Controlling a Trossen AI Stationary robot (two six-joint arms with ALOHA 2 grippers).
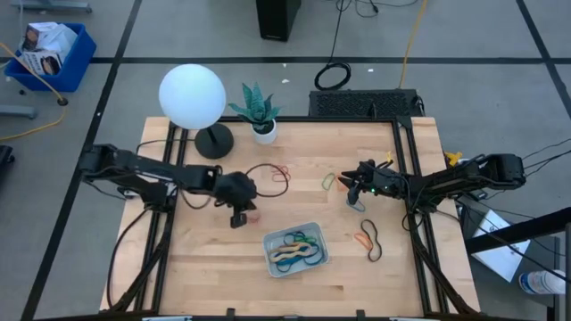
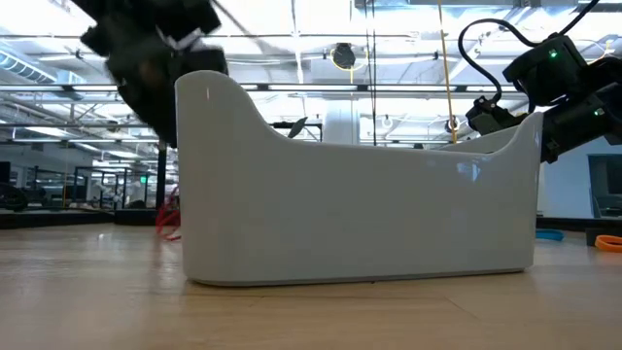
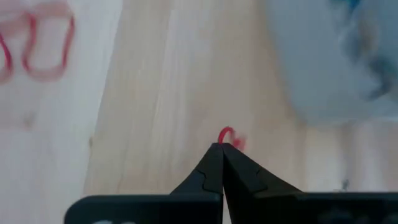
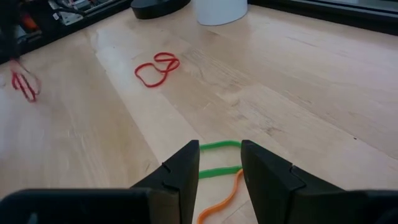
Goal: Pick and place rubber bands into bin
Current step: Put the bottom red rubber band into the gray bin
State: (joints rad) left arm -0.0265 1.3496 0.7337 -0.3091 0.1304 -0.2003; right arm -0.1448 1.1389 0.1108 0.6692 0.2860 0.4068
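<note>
My left gripper [image 1: 239,217] is shut on a red rubber band [image 3: 228,134] just left of the pale grey-blue bin [image 1: 268,259], which holds several bands. The band also shows in the low view [image 2: 169,220], left of the bin's wall [image 2: 360,214]. My right gripper [image 4: 220,163] is open at the table's right middle. Its fingers are above the table, short of a green band [image 4: 219,145] that lies flat on the table, with an orange band [image 4: 221,198] beside it. They do not touch it. My left gripper pinches the red band between its two fingertips, where a small piece of the loop [image 3: 227,132] sticks out past the tips. The fingers point down and toward the bin. The rest of the loop hangs slack below the gripper [image 4: 25,87].
A red band [image 1: 281,171] lies on the table beyond the bin. An orange band [image 1: 361,239] and a black band [image 1: 373,242] lie right of the bin. A globe lamp [image 1: 192,96] and a small potted plant [image 1: 259,111] stand at the far edge.
</note>
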